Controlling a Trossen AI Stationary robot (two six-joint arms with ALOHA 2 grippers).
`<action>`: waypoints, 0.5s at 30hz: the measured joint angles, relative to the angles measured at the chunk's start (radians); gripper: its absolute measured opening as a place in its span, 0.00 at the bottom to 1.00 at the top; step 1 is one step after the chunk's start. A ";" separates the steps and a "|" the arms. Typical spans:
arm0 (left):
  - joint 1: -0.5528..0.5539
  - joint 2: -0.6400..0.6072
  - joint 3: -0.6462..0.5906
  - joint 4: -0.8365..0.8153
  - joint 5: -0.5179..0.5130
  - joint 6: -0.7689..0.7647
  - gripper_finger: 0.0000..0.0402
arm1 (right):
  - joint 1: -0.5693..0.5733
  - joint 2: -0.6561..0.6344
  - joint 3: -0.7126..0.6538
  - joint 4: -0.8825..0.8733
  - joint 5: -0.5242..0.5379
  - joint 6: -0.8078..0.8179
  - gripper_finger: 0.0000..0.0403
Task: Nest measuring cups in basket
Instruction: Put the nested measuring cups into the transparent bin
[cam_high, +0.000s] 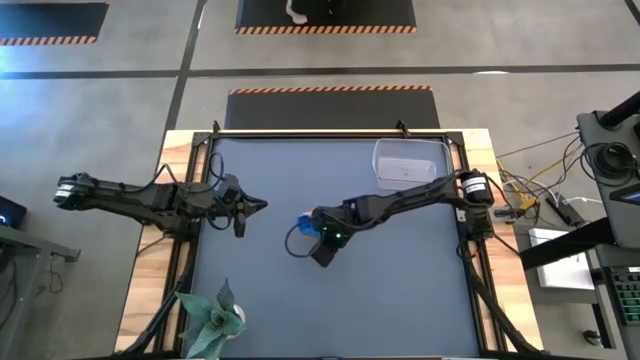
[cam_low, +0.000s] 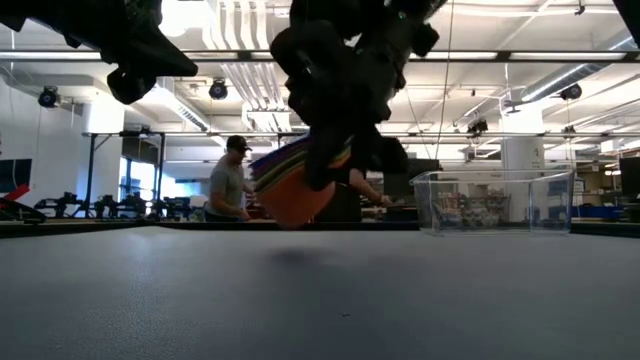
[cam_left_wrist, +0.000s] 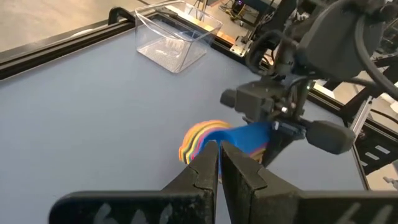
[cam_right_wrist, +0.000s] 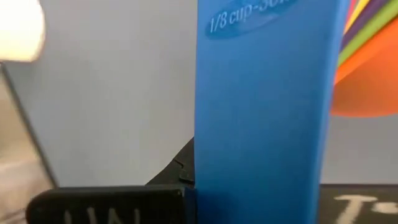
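The right end effector (cam_high: 312, 233) is clamping the blue handle (cam_right_wrist: 264, 106) of a nested stack of measuring cups (cam_low: 295, 190), holding it clear of the surface (cam_low: 320, 295) near the middle. The stack is hanging tilted, with orange, yellow, green and purple rims fanning out beside the blue handle. The basket (cam_high: 408, 163) is sitting well apart from the stack, near the far right corner of the surface, and looking empty. The left end effector (cam_high: 258, 205) is hovering with its fingers (cam_left_wrist: 205, 165) pressed together, pointing toward the stack. A green plant (cam_high: 212, 318) is standing at the near left edge. A person (cam_low: 228, 182) is standing in the room beyond.
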 joint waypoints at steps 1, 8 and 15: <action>0.000 0.000 0.000 0.000 0.000 0.000 0.00 | 0.000 0.000 -0.021 0.043 -0.016 0.019 0.08; 0.000 0.000 0.000 0.000 0.000 0.000 0.00 | 0.000 -0.002 -0.149 0.221 -0.081 0.116 0.08; 0.000 0.000 0.000 -0.002 0.000 0.000 0.00 | 0.000 0.004 -0.171 0.199 -0.084 0.145 0.22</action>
